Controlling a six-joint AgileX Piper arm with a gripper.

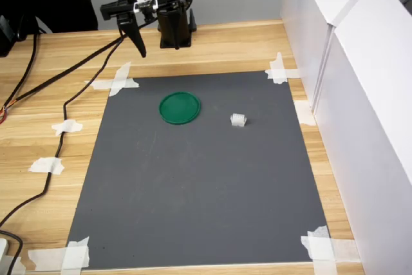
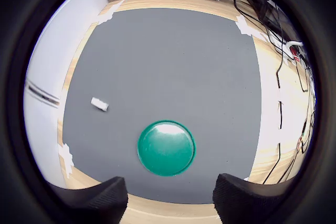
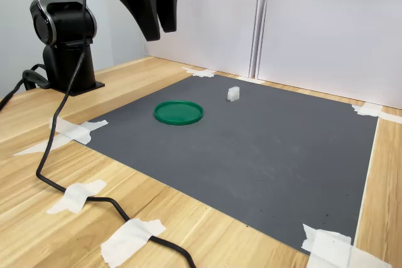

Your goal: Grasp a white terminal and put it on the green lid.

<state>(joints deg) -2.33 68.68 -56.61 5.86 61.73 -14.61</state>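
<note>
Nothing had been picked up at this point: the gripper (image 3: 157, 20) hung high above the near-base edge of the grey mat (image 1: 193, 191), its two dark fingers (image 2: 94, 200) parted with bare air between them and gripping nothing. I judged the task to be at its very start, the approach not yet made.

One white terminal (image 1: 238, 119) sat alone on the mat, a tiny whitish block, a little see-through, roughly cubic and resting flat on one face. In the first exterior view it lay just to the right of the green lid (image 1: 179, 107), near but not touching; in the second exterior view it (image 3: 233, 93) stood behind and to the right of the lid (image 3: 178, 112). The wrist view showed the lid (image 2: 166, 147) almost straight under the fingers and the terminal (image 2: 99, 104) off to one side, towards the white wall panels (image 1: 360, 62).

The next move, as I read it, called for the arm to swing out over the mat towards those panels, line the open fingers up on either side of the little block, and come down low enough to close on it. So small a piece looked easy to nudge or tip, so the descent would want to be well centred.

The lid itself was a flat, round, dark-green disc with a slightly raised rim, bare on top and glossy under the light. Torn strips of white tape (image 1: 116, 82) held the mat's corners to the wooden table (image 1: 38, 94).
</note>
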